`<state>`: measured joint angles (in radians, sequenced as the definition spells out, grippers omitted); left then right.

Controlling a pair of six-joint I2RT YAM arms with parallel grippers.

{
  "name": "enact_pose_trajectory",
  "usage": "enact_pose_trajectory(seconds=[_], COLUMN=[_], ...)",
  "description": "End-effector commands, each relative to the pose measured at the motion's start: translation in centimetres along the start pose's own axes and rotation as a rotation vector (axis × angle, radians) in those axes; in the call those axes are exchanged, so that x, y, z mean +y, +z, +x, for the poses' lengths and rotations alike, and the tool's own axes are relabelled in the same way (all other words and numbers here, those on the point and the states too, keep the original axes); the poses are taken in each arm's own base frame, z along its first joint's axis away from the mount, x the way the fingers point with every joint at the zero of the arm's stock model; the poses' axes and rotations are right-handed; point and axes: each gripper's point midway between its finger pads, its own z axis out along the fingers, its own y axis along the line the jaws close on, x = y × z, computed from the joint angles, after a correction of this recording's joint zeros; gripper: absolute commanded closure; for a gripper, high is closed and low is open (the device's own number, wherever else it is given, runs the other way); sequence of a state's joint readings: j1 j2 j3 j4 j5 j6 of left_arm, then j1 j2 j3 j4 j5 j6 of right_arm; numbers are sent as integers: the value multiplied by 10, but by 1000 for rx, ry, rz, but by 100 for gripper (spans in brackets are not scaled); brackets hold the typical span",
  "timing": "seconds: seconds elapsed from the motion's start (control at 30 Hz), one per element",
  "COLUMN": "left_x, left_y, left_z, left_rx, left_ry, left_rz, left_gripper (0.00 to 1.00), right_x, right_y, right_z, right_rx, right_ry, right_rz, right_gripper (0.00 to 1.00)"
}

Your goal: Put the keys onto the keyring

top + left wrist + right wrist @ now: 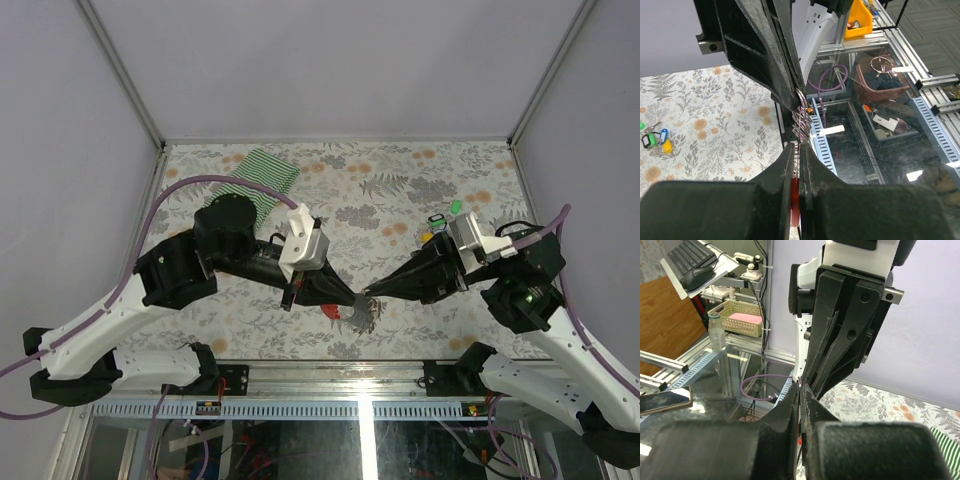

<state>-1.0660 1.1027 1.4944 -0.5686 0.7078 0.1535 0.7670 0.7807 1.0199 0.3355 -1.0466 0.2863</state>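
Grey walls close in a floral-patterned table (400, 185). At the middle of its near edge, the left gripper (350, 298) is clamped tight on the keyring (801, 119), thin silvery wire coils joined to a curved red piece. The right gripper (372, 293), meeting it tip to tip, pinches the same coils. The keys (438, 224), with bright plastic tags, lie well apart toward the right edge.

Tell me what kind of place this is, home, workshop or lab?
Most likely a robotics lab. A left arm and right arm are bolted to a floral-covered table walled by plain pale panels; beside it stand aluminium racks with a yellow parts bin, and a keyboard on a stand.
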Motion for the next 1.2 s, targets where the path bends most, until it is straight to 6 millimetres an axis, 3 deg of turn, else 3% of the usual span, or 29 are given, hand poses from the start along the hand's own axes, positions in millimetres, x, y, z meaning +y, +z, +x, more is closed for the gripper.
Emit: enact_pose_trajectory(seconds=[0.0,0.8,1.17], left_x=[-14,-7,4], left_y=[-6,2,-1], left_z=[-21,-22,-33], left_rx=[-36,4,-53], left_ry=[72,105,132], left_rz=[69,92,6], left_gripper=[100,100,92], right_x=[17,20,12], right_y=[-1,4,6], right_z=[-13,-2,-9], right_rx=[7,-22,-150], right_ry=[-22,85,134], right_rz=[-75,-138,-66], right_gripper=[100,100,100])
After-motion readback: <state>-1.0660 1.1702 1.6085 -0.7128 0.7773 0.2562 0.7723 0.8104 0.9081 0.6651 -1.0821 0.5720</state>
